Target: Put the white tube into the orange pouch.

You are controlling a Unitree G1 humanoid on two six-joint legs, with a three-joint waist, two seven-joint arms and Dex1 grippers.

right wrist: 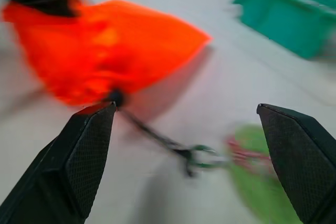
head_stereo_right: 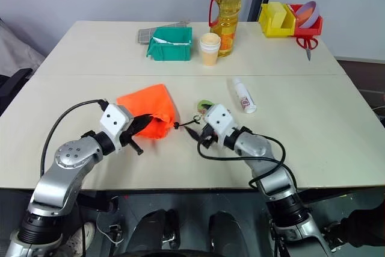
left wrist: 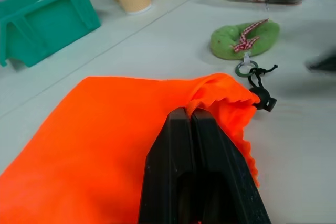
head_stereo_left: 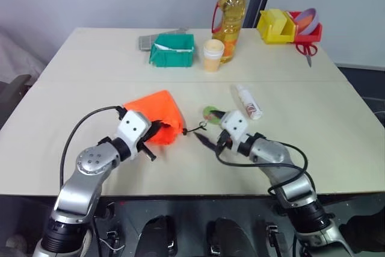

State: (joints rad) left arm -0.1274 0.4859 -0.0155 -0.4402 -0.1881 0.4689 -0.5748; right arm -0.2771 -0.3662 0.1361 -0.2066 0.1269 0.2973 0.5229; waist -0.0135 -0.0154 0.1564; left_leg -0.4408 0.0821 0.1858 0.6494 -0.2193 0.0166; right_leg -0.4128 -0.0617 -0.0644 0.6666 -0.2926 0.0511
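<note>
Orange pouch (head_stereo_left: 157,116) pinched in left gripper (left wrist: 190,116); white tube (head_stereo_left: 248,102) beyond wide-open right gripper (right wrist: 194,124).

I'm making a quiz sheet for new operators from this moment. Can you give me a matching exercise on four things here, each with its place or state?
Things:
1. left gripper
2. right gripper
3. white tube
4. paper cup

States or places:
A. lying on the table, apart from both grippers
B. shut on the orange pouch
C. standing between the green bin and the oil bottle
D. open, holding nothing, facing the pouch's cord

Pairs: 1-B, 2-D, 3-A, 4-C
</note>
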